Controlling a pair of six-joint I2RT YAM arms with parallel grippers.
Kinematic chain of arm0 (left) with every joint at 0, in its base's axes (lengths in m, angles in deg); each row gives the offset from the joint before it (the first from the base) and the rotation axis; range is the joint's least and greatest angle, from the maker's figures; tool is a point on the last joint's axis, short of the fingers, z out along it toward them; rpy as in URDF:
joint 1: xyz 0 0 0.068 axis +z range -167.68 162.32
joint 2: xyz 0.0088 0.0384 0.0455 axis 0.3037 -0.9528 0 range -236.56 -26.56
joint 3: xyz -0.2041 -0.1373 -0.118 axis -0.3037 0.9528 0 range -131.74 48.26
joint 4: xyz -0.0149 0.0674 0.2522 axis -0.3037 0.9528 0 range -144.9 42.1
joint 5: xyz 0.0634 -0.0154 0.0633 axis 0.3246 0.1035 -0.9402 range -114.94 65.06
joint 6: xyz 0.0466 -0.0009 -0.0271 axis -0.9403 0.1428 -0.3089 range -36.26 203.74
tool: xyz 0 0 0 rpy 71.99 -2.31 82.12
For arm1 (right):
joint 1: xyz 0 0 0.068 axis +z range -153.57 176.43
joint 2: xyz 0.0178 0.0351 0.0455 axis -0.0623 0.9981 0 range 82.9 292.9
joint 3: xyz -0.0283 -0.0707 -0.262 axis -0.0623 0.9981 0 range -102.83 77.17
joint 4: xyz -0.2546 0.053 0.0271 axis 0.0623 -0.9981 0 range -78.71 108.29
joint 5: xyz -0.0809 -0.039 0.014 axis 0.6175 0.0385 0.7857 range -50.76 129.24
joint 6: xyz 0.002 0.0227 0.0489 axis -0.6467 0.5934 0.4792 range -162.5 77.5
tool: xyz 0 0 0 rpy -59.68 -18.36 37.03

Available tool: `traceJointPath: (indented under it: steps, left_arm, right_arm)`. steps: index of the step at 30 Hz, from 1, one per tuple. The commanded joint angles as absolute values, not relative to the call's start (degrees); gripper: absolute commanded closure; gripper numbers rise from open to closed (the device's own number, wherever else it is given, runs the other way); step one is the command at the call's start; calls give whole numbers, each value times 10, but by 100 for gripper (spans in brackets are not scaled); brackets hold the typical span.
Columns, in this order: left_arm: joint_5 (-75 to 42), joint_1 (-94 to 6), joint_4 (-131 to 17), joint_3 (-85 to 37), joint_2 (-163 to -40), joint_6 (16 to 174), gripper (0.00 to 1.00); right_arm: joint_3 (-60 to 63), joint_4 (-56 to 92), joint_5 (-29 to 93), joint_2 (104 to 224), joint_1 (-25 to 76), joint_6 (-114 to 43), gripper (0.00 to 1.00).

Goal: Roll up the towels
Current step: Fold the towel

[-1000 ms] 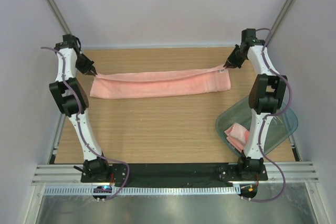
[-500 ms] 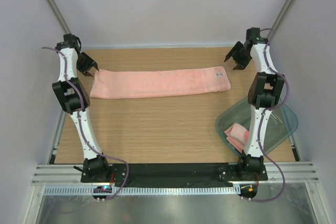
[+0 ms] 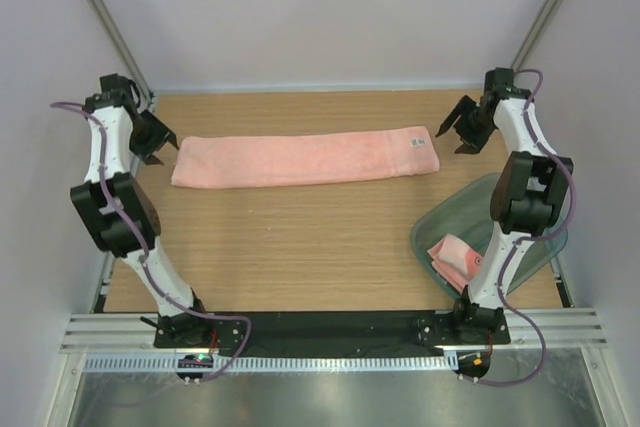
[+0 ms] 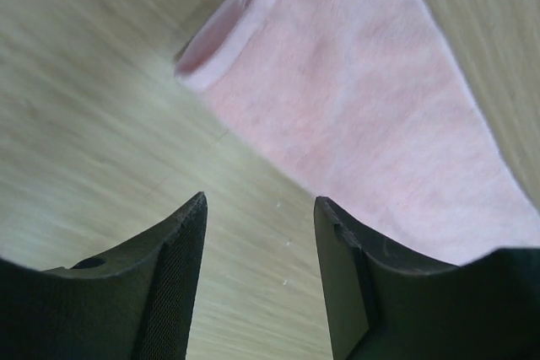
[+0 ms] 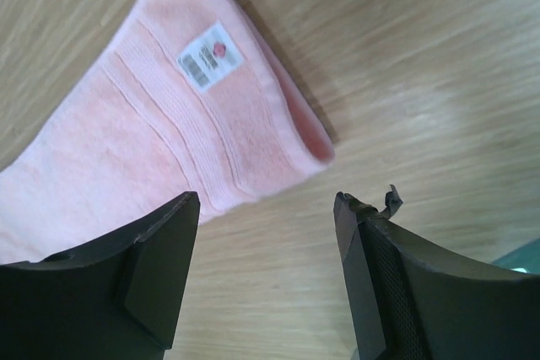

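Nearest, at right, a translucent grey-green tub [image 3: 425,230] holds a crumpled salmon terry towel [image 3: 452,257]; farther back the long towel [image 3: 300,159] lies folded in a flat strip on the wood-grain table [image 3: 300,257]. At its ends the left gripper [image 3: 163,150] and right gripper [image 3: 452,140] hang empty, jaws apart; only the right wrist view shows its white label's [image 5: 210,56] barcode

Illumination is bright, diffuse, overhead. Left wrist view: table [image 4: 84,82] grain smeared by motion blur. Right wrist view: soft shadow beside towel [image 5: 152,132].
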State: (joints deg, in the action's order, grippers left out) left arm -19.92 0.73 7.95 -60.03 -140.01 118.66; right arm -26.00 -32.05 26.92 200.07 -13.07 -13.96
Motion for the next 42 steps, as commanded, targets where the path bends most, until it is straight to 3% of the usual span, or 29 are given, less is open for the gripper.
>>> traceJointPath:
  steps: [1, 6, 13, 29, 35, 38, 42]
  left_arm:
    - [-198, -1, 13, -485, -1287, 1161, 46]
    - [-199, -26, -22, -313, -1185, 1145, 47]
    - [-213, -60, -85, -180, -1091, 1143, 47]
    - [-219, -60, -115, -134, -1065, 1132, 48]
    - [-220, -61, -115, -130, -1062, 1130, 49]
    - [-220, -62, -115, -130, -1063, 1129, 49]
    - [-220, -61, -115, -131, -1065, 1130, 49]
  right_arm:
    - [-189, -282, 241, 1954, -128, -156, 28]
    - [-143, -264, 221, 1945, -127, -154, 28]
    - [-132, -250, 219, 1967, -127, -148, 27]
    - [-108, -210, 233, 2022, -119, -143, 33]
    - [-110, -200, 228, 2040, -120, -144, 49]
    - [-110, -202, 234, 2041, -120, -146, 69]
    - [-110, -206, 239, 2036, -124, -152, 85]
